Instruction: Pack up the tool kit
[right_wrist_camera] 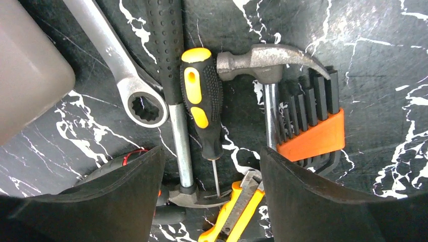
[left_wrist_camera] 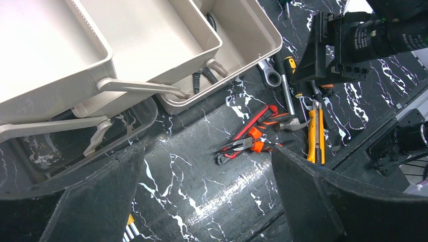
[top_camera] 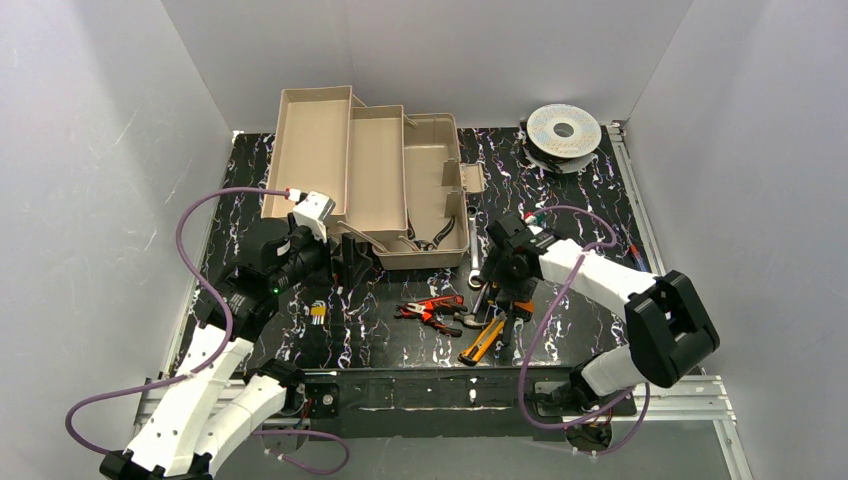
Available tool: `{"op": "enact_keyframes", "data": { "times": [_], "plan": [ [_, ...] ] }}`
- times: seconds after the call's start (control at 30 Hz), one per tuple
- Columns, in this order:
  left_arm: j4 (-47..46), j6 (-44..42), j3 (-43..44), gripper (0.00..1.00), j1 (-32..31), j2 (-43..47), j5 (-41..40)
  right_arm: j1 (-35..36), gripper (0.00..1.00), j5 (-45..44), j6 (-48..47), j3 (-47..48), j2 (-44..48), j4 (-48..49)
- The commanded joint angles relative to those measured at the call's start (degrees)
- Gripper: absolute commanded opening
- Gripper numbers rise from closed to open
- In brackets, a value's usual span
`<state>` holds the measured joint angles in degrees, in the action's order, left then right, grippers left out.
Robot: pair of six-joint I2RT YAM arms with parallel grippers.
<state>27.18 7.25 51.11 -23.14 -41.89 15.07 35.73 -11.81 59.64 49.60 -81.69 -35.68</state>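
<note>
Yellow-handled screwdriver (right_wrist_camera: 202,96) lies centred under the wide-spread right gripper (right_wrist_camera: 211,156).

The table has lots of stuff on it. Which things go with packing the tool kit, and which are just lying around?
For the job:
toolbox
red pliers
yellow knife
screwdriver
hammer
wrench
orange hex key set

Just lying about:
silver wire spool, off at the back right
</note>
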Motion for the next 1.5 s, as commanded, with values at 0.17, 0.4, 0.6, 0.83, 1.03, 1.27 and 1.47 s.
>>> {"op": "enact_keyframes", "data": {
  "times": [0.17, 0.4, 0.6, 0.83, 1.03, 1.27, 1.47],
  "plan": [
    [0.24, -0.42, -0.65, 0.98, -0.34, 1.06, 0.57, 0.38, 0.76, -4.41, -7.89, -0.01, 7.2, -3.09],
    [0.24, -0.37, -0.62, 0.98, -0.34, 1.46, 1.0, 1.58, 0.75, 3.71, -5.75, -6.59, 18.85, -4.46],
    [0.23, -0.39, -0.64, 0.98, -0.41, 1.67, 1.06, 15.33, 0.74, -4.75, 12.86, -5.56, 15.77, -11.23],
    [0.41, -0.42, -0.51, 0.98, -0.39, 2.03, 0.31, 23.17, 0.7, -6.4, 20.34, -2.45, 5.47, -9.5],
    [0.51, -0.61, -0.84, 0.98, -0.34, 3.54, -0.95, 24.3, 0.67, -4.51, 21.8, -0.37, -3.14, -9.96],
    [0.42, -0.56, -0.76, 0.98, -0.38, 3.1, -0.22, 24.3, 0.45, -7.0, 22.35, -0.82, -4.36, -8.25],
    [0.37, -0.47, -0.75, 0.98, -0.4, 3.04, -0.22, 24.17, 0.29, -16.19, 22.18, 2.69, 0.64, -15.72]
  ]
}}
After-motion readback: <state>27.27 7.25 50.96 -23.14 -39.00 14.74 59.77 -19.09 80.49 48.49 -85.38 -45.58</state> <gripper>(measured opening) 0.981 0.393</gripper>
